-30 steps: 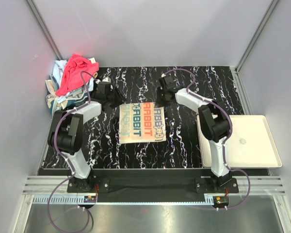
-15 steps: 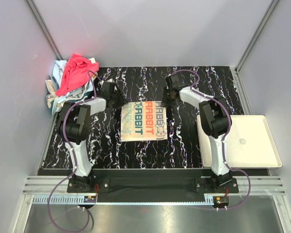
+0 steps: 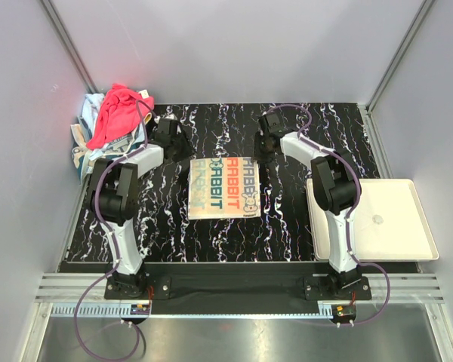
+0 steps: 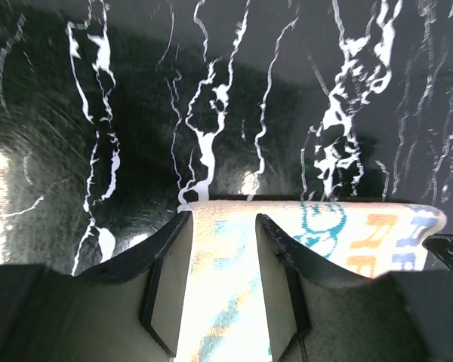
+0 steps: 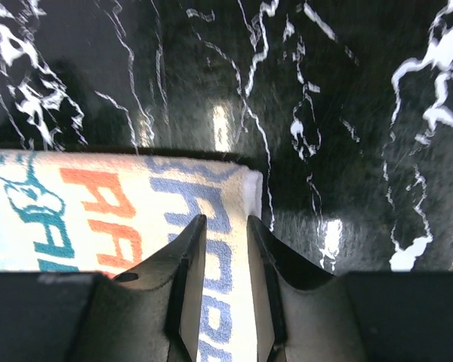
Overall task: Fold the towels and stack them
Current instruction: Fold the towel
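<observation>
The cream towel with coloured block letters (image 3: 223, 188) lies folded flat in the middle of the black marbled table. My left gripper (image 3: 172, 145) hovers at its far left corner, jaws open and empty, with the cloth (image 4: 340, 234) showing below the gripper (image 4: 223, 217). My right gripper (image 3: 265, 148) hovers at the far right corner, jaws a little apart and empty, above the lettered cloth (image 5: 98, 219) seen under the gripper (image 5: 225, 220). A pile of towels, pink-red on top (image 3: 115, 113) with light blue under it, sits at the far left.
A flat cream tray (image 3: 396, 241) lies at the right edge of the table. Grey walls with metal posts close in the back and sides. The towel pile lies close beside the left arm.
Both grippers have stayed over the towel's far edge. The folded towel has stayed flat, shifted only slightly.
</observation>
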`<action>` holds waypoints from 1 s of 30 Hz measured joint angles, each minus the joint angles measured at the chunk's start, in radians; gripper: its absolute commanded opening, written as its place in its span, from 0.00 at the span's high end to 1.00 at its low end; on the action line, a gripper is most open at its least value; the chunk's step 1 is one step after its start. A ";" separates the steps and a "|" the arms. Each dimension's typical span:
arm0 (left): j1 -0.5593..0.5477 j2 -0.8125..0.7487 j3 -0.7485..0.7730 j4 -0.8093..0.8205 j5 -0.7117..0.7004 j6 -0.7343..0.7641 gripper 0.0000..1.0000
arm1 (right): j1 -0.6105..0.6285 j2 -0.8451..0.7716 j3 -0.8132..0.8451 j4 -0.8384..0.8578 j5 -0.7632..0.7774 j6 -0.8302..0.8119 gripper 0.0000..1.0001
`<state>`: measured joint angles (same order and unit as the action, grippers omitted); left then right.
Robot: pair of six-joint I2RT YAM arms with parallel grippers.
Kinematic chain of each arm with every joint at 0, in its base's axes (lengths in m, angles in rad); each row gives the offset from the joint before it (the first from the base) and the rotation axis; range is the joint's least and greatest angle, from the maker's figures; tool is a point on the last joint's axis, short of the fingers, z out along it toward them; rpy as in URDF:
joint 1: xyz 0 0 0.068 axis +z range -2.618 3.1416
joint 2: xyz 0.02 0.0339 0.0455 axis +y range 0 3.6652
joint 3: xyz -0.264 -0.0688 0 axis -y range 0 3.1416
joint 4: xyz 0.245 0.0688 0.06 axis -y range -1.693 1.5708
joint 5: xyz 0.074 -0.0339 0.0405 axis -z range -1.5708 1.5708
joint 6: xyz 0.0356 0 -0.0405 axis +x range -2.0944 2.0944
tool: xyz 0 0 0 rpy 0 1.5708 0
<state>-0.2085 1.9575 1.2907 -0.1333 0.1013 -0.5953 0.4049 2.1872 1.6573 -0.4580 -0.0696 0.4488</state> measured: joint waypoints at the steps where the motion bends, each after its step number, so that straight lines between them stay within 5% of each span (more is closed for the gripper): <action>1: 0.000 -0.007 0.005 -0.008 -0.003 0.003 0.56 | 0.000 0.000 0.008 -0.003 0.006 -0.004 0.64; 10: -0.004 -0.049 0.005 -0.084 -0.023 0.058 0.53 | -0.001 0.000 0.024 -0.004 0.035 -0.026 0.56; 30: -0.022 0.050 0.034 -0.100 -0.026 0.098 0.56 | -0.002 0.060 0.068 0.001 0.058 -0.053 0.59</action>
<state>-0.2306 2.0079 1.3247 -0.2337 0.0750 -0.4969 0.4030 2.2471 1.7248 -0.4572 -0.0113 0.3958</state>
